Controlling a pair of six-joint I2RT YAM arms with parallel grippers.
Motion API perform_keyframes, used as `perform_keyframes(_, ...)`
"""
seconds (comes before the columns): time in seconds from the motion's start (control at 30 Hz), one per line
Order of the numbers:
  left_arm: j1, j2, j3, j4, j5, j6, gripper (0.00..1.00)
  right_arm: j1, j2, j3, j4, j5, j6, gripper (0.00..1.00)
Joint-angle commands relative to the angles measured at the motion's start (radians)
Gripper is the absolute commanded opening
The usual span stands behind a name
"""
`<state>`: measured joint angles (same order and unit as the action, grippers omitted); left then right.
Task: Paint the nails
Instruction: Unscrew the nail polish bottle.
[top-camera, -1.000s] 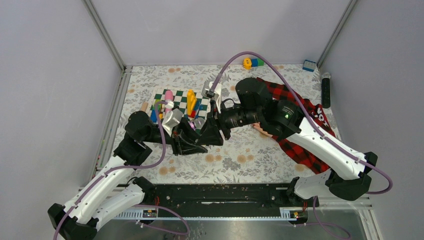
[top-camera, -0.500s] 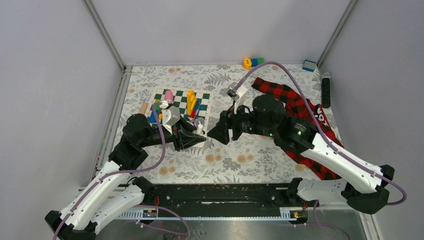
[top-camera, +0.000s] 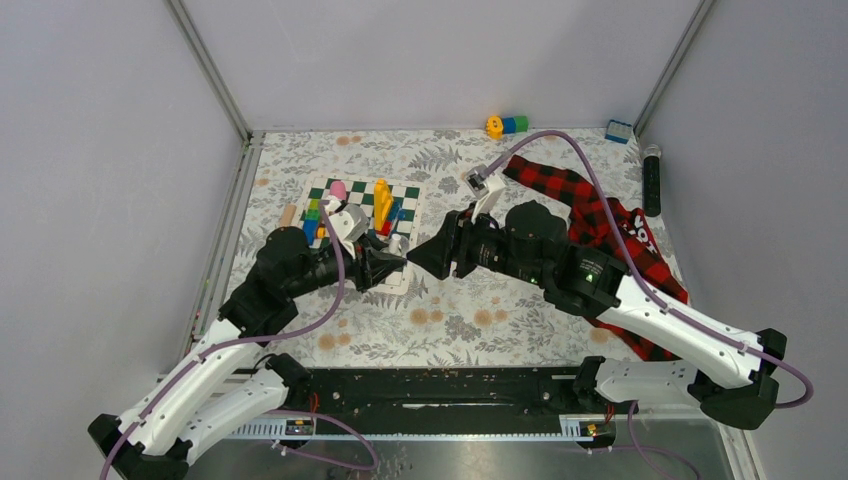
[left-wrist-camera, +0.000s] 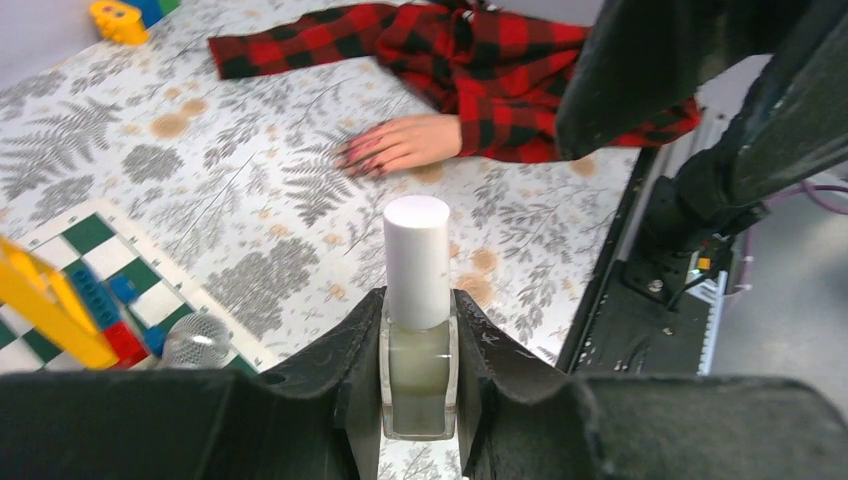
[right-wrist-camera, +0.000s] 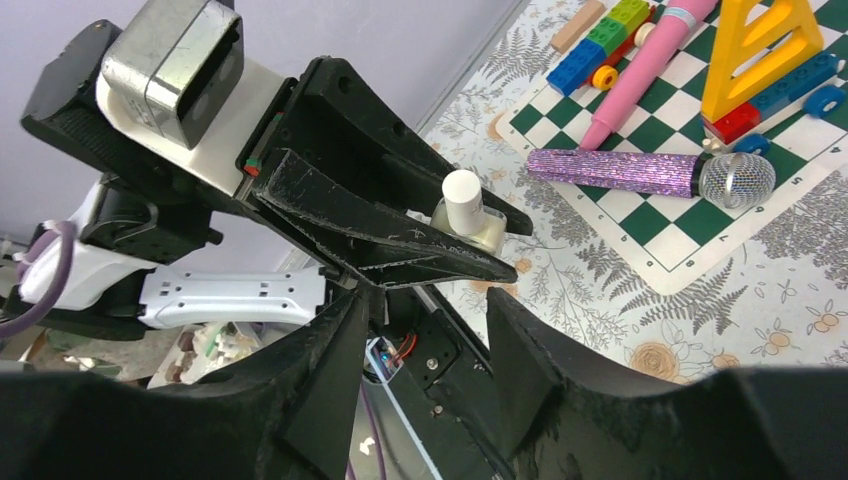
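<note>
red nails (left-wrist-camera: 356, 160) point away from plaid sleeve (left-wrist-camera: 500, 60)

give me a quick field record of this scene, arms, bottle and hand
left gripper: shut on the polish bottle, white cap on
right gripper: open, facing the cap, not touching it
dummy hand: flat on the table, plaid sleeve, apart from both grippers
nails: reddish
mat: chequered, holding toy blocks and a glitter microphone

1 polish bottle (left-wrist-camera: 417, 330), 1 dummy hand (left-wrist-camera: 400, 143), 1 plaid sleeve (left-wrist-camera: 480, 50), 1 checkered mat (right-wrist-camera: 655, 230) and 1 glitter microphone (right-wrist-camera: 640, 172).
</note>
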<state>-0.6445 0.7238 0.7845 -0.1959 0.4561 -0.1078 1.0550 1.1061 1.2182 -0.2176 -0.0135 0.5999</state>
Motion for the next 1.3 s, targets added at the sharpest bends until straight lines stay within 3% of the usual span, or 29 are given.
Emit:
perform_keyframes(0.0,-0.007,0.000,0.048,-0.016,-0.116,0.062,0.00,0.011,0.035,0.036,0.044,0.056,-0.026,0.52)
perform_keyframes(0.4,-0.024,0.019,0.051,-0.025,-0.094,0.068,0.00,0.011,0.123,0.041,0.156,0.075,-0.064,0.53)
perform_keyframes(0.83,-0.030,0.007,0.055,-0.039,-0.120,0.091,0.00,0.011,0.204,0.093,0.113,0.064,-0.062,0.53)
perform_keyframes(1.27,-0.030,0.008,0.056,-0.042,-0.125,0.095,0.00,0.011,0.226,0.096,0.115,0.061,-0.068,0.39)
